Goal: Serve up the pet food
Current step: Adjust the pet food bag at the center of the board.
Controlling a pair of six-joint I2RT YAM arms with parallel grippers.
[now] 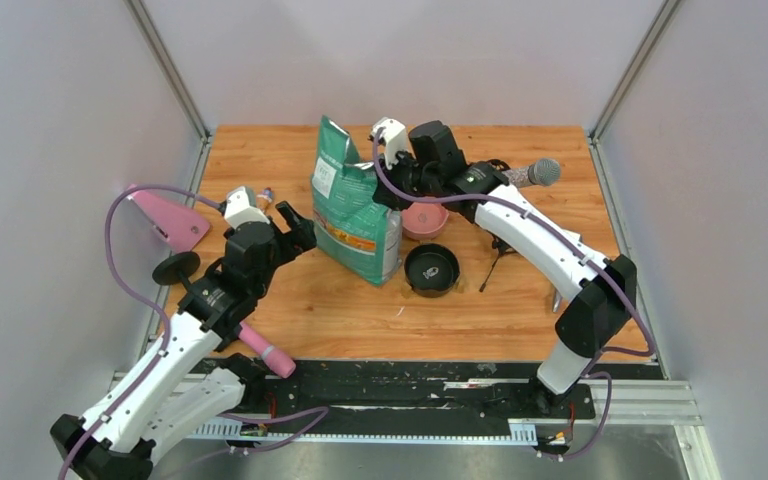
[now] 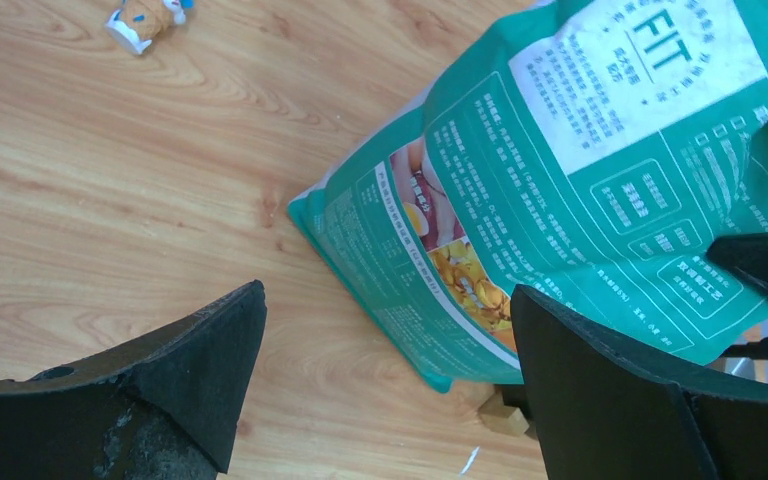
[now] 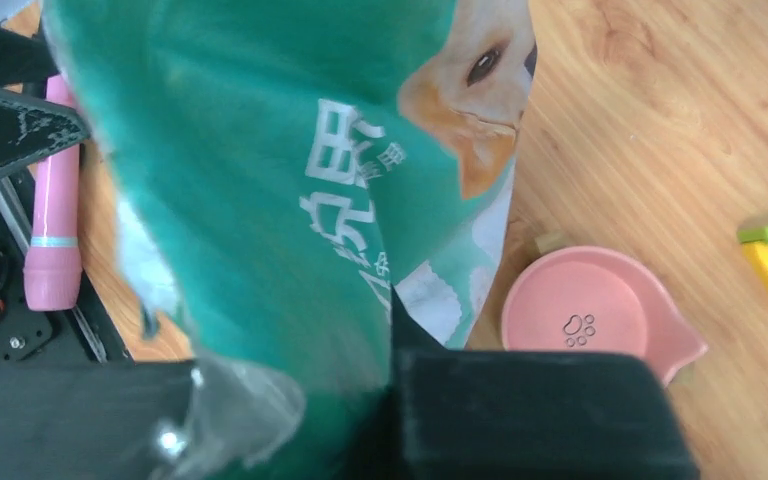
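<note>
The pet food hides inside the green bag (image 1: pixel 355 215), which stands on the worktop (image 1: pixel 260 160) by the black bowl (image 1: pixel 432 252). The right gripper (image 1: pixel 385 185) has its jaws pinching the bag top. The left gripper (image 1: pixel 298 224) has its jaws wide open. Next, I think, the bag needs tipping over a bowl.

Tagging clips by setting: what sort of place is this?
Probably a robotics lab cell: grey panel walls box in a wooden table, with two robot arms bolted at its near edge and a pet food bag as prop.
</note>
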